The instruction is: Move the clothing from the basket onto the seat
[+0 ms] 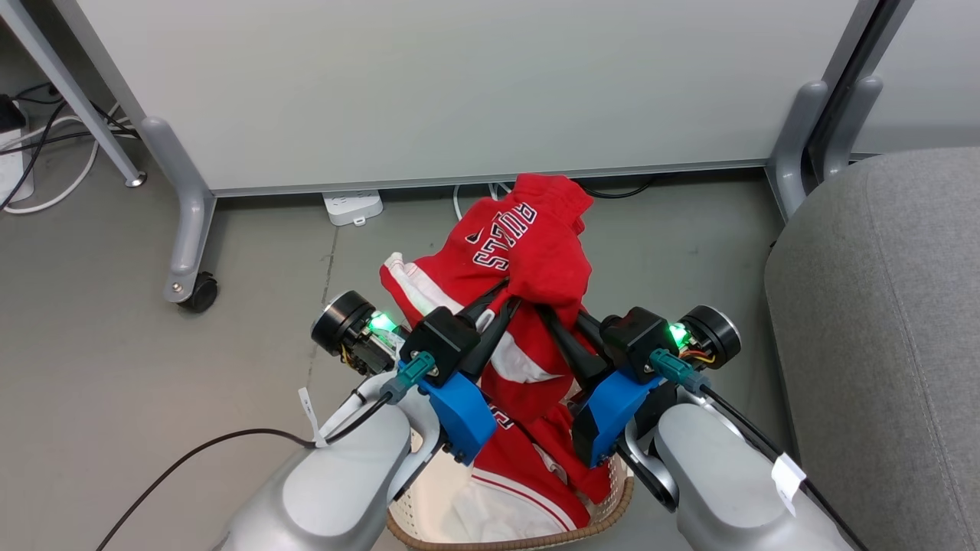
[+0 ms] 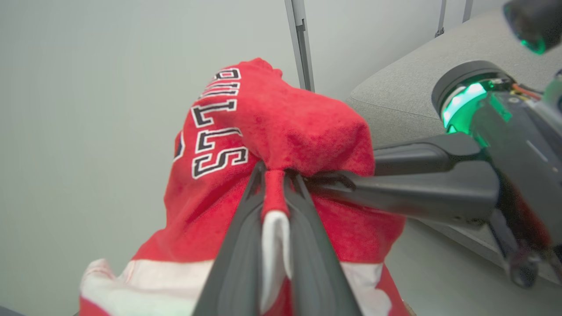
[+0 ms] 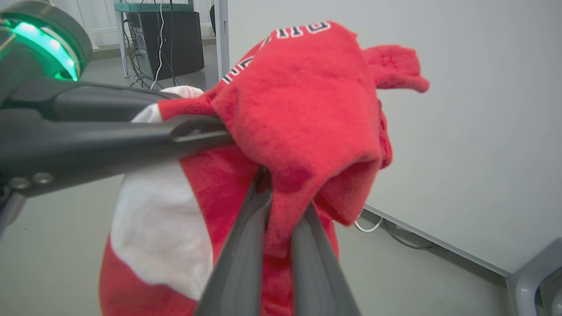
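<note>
As our left gripper (image 1: 501,300) and right gripper (image 1: 547,312) both clamp one fold of the clothing (image 1: 536,245), tips nearly touching, high above the basket (image 1: 612,509) — we fear its tail drags the rest out, or bunched cloth slips, short of the seat (image 1: 880,321)

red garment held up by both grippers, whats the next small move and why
Probably open the left gripper, so the right arm alone can carry it to the robot's right, toward the seat. The left gripper and right gripper are both shut on the red garment. It is bunched up above the basket, and the seat lies off to that side.
</note>
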